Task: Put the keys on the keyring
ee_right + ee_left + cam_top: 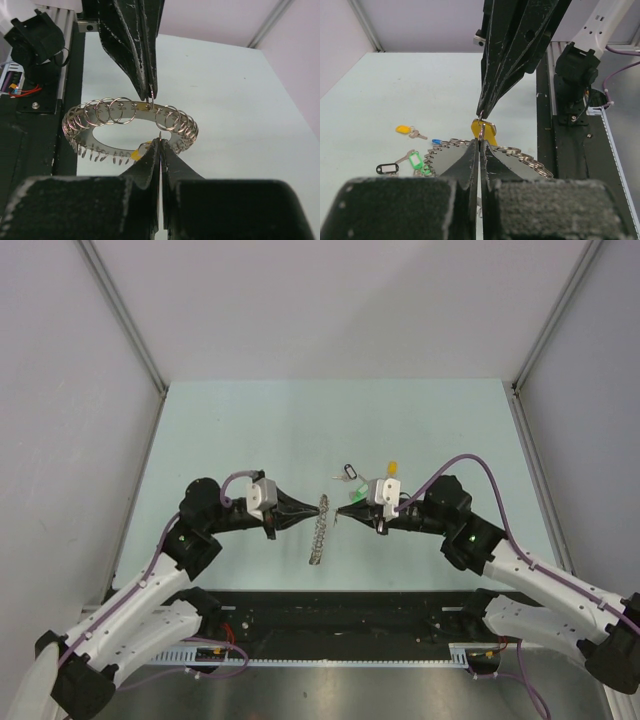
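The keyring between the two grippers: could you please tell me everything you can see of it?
The keyring is a flat silver metal band with a wide open centre, its rim threaded all round with small wire loops. It looks lifted off the table and tilted. The left gripper is shut on a loop at one rim; the right gripper, shut on the small ring of a yellow key, is still just short of the keyring.

Closed left claw (479, 145) on keyring (522, 154), closed right claw (480, 117) on yellow key (478, 131)
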Robot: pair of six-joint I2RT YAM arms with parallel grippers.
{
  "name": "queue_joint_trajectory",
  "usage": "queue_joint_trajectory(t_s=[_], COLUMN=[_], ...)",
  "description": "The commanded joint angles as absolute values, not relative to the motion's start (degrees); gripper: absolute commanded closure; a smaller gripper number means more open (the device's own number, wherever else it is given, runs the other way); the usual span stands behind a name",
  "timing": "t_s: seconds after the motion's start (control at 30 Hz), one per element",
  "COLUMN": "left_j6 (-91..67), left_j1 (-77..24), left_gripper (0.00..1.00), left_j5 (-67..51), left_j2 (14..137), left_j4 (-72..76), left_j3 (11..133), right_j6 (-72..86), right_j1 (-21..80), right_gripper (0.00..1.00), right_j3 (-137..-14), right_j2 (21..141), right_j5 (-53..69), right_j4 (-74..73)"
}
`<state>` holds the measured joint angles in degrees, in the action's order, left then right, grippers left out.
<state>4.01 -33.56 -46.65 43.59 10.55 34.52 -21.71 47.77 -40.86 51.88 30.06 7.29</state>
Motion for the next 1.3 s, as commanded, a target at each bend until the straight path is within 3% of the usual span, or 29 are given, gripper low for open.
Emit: queue_joint_trajectory(t_s=[0.0,1.27], left_j6=[4.8,4.8], left_j1=[-33.0,-33.0], left_gripper=[1.0,1.0], left_j5=[-51.6,-53.1], left_j2=[44.3,44.3], left_j4=[14.0,13.9], left_j3=[35.9,35.5], right_j6=[-21.4,-19.3], right_j1=[47.7,50.4], right_gripper=[1.0,1.0], right_j3=[-40.4,-39.8], right_j2=[52.4,50.7], right_j5=[34.4,32.0], right_j4=[12.2,12.5])
